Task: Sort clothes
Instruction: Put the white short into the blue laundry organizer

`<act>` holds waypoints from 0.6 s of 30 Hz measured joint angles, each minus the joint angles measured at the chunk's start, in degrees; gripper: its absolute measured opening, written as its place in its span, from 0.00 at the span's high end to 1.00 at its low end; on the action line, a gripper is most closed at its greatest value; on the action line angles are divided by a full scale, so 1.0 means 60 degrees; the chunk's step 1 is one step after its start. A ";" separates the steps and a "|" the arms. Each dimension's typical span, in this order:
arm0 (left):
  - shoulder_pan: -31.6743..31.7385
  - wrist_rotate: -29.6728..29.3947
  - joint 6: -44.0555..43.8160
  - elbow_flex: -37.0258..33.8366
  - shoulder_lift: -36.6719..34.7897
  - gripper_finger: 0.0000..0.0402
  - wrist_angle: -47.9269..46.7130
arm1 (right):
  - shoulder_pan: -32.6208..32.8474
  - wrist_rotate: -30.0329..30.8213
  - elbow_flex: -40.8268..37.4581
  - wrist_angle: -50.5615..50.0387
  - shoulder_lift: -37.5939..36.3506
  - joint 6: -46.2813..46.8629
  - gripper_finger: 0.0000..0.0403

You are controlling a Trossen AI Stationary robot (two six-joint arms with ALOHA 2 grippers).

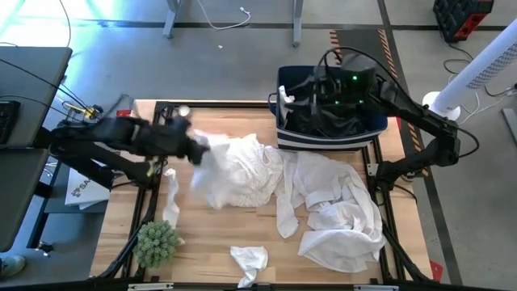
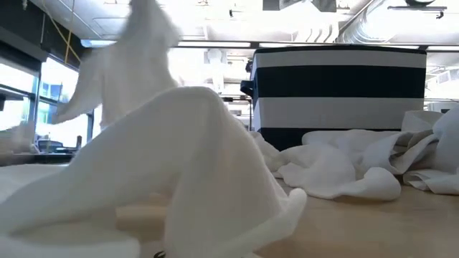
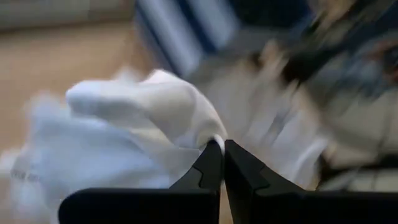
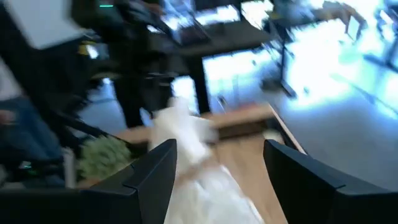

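My left gripper is over the table's left half, shut on a crumpled white garment, which rises in a peak in the low view. A larger white garment lies spread at the right, a small white piece near the front edge, and a white strip at the left. My right gripper hovers open over the striped navy bin with nothing between its fingers; dark cloth lies inside the bin. My left gripper pinches a bunched fold of the white garment between its two shut fingertips. The cloth rises to the fingers and drapes away below them, its lower part still on the table. One layer or several, I cannot tell.
A green spiky plant stands at the front left corner. The navy and white striped bin stands at the far right of the table. Bare wood shows between the plant and the small white piece.
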 joint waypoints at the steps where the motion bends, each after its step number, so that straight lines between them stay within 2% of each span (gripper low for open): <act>1: 0.0000 -0.0450 0.0316 0.0129 -0.0072 1.00 0.0436 | 0.0069 -0.0257 0.0000 0.0286 0.0000 -0.0079 0.41; 5: 0.0000 -0.1742 0.2140 0.0348 -0.0218 1.00 0.2847 | 0.0430 -0.0874 0.0000 0.1295 0.0171 -0.0117 0.41; 10: 0.0072 -0.2296 0.4831 0.0348 -0.0009 1.00 0.6192 | 0.0977 -0.0815 0.0000 0.2519 0.0633 -0.0060 0.41; 14: 0.0270 -0.2313 0.6108 0.0348 0.0309 1.00 0.8016 | 0.1363 0.0078 0.0004 0.3345 0.1123 0.0375 0.41; 18: 0.0404 -0.2235 0.6400 0.0348 0.0686 1.00 0.9024 | 0.1622 0.0803 0.0133 0.3785 0.1569 0.0432 0.41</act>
